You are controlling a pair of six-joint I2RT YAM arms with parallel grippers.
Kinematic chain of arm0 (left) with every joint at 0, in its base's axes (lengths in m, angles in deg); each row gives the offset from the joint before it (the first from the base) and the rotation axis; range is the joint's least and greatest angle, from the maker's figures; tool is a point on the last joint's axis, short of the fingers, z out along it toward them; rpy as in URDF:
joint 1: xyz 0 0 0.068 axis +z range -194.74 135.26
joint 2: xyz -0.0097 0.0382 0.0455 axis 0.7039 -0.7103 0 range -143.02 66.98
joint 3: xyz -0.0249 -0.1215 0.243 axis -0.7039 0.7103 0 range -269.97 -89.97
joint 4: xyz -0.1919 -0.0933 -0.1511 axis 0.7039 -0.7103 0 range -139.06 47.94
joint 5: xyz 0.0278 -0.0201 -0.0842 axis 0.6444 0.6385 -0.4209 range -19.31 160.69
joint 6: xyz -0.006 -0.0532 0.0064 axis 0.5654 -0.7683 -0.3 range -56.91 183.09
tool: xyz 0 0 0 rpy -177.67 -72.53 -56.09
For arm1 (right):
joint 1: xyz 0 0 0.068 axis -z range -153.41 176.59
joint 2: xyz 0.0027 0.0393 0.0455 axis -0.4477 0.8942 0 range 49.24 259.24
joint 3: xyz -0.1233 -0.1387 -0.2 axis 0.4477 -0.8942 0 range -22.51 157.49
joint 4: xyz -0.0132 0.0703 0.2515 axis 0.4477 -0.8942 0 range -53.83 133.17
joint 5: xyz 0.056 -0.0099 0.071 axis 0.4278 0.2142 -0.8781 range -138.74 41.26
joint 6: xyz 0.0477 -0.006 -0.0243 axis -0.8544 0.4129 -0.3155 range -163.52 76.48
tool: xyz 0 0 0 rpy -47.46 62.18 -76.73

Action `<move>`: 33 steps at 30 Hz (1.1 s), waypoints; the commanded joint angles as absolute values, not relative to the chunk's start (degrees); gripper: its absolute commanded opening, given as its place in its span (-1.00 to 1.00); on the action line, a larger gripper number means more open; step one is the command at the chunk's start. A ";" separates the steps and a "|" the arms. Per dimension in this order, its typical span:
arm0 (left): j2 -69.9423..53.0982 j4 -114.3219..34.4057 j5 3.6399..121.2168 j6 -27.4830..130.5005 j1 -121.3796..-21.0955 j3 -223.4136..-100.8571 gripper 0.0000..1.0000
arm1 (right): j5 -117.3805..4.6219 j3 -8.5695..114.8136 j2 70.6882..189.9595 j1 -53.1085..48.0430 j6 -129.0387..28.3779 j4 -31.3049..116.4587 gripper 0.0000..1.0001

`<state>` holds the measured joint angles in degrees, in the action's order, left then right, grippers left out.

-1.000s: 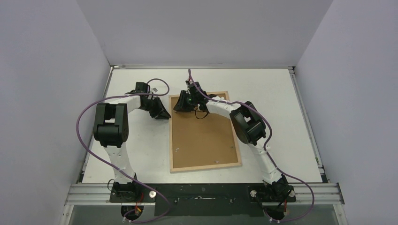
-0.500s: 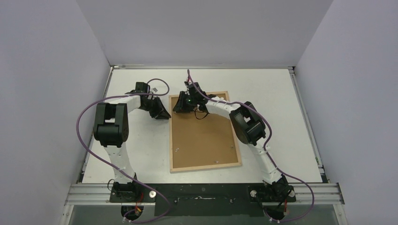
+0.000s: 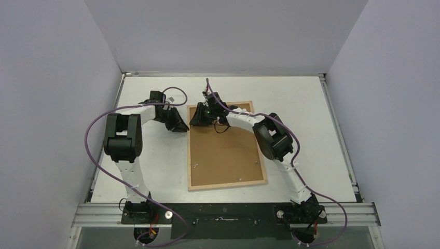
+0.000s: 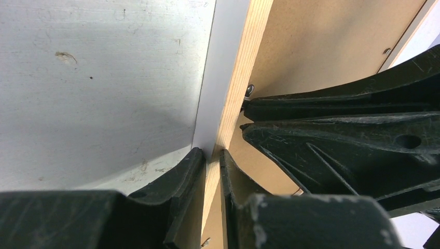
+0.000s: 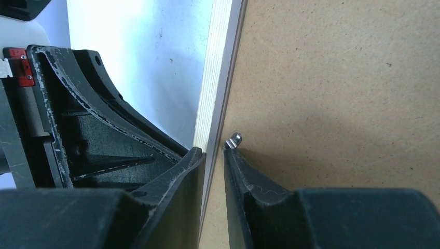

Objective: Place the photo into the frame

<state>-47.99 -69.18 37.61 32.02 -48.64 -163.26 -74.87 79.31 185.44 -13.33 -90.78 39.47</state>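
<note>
The frame [image 3: 228, 184] lies back up on the table, its pale wood rim around the brown backing board [image 3: 225, 150]. The photo is hidden. My left gripper [image 3: 182, 127] is at the frame's left rail near the far corner. In the left wrist view its fingers [image 4: 211, 153] are shut on the wood rail [image 4: 244, 62]. My right gripper [image 3: 196, 120] is right beside it at the same corner. In the right wrist view its fingers [image 5: 212, 149] are close on the board side of the rail [image 5: 215, 62], the inner one on the backing board [image 5: 337, 78] by a metal tab [image 5: 235, 139].
The two grippers nearly touch; the right one [image 4: 337, 135] fills the left wrist view's right side, and the left one [image 5: 88, 119] shows in the right wrist view. Small metal tabs [image 3: 195, 166] sit along the board's edges. White walls enclose the table.
My right gripper has edged slightly left and nearer at the frame's far-left corner. The left arm and the frame have not visibly moved.
</note>
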 commanded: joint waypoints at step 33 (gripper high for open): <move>-49.67 -70.24 38.08 32.23 -49.13 -164.55 -0.75 | -63.06 71.76 176.26 -14.80 -91.58 45.15 -0.43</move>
<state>-48.26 -69.66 37.41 32.00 -48.64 -163.63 -64.55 72.55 181.49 -14.38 -92.84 45.13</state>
